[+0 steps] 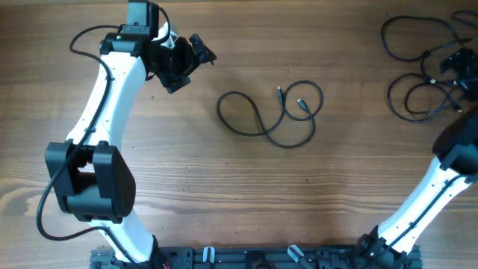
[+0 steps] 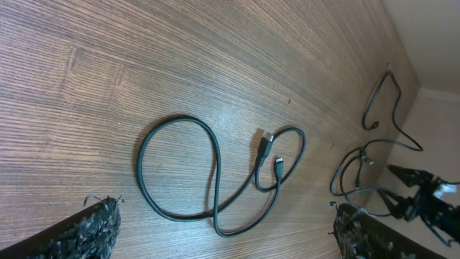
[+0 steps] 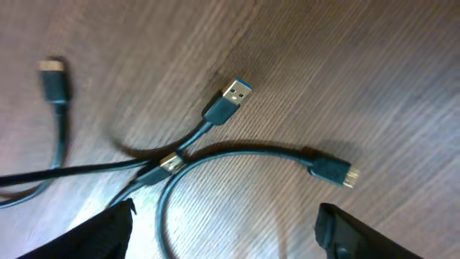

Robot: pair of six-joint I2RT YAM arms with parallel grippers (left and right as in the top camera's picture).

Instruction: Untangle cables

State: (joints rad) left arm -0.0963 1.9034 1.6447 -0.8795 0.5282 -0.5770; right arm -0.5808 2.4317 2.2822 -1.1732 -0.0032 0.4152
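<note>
We find the cables in two lots on the desk (image 1: 224, 187). A single cable (image 1: 258, 123) lies alone near the middle of the desk in two loose loops that cross more than once. Both its plug ends sit close together at the right-hand loop, and nothing touches it. The other cables (image 1: 414, 90) lie looped over one another at the far right of the desk, well apart from the single cable. The left claw (image 1: 188, 66) is left of centre, apart from the single cable. In the left wrist view its fingers (image 2: 97, 226) are spread wide and grip nothing. The right claw (image 3: 228, 230) is over the right-hand heap, its fingers (image 3: 108, 230) likewise spread wide with nothing held. Under it we note a silver-tipped plug (image 3: 236, 93), a second plug (image 3: 334, 174) at the end of a curved cord, and a third plug (image 3: 54, 75) at the upper left, their cords crossing between them. We cannot tell whether the right claw touches any cord.
</note>
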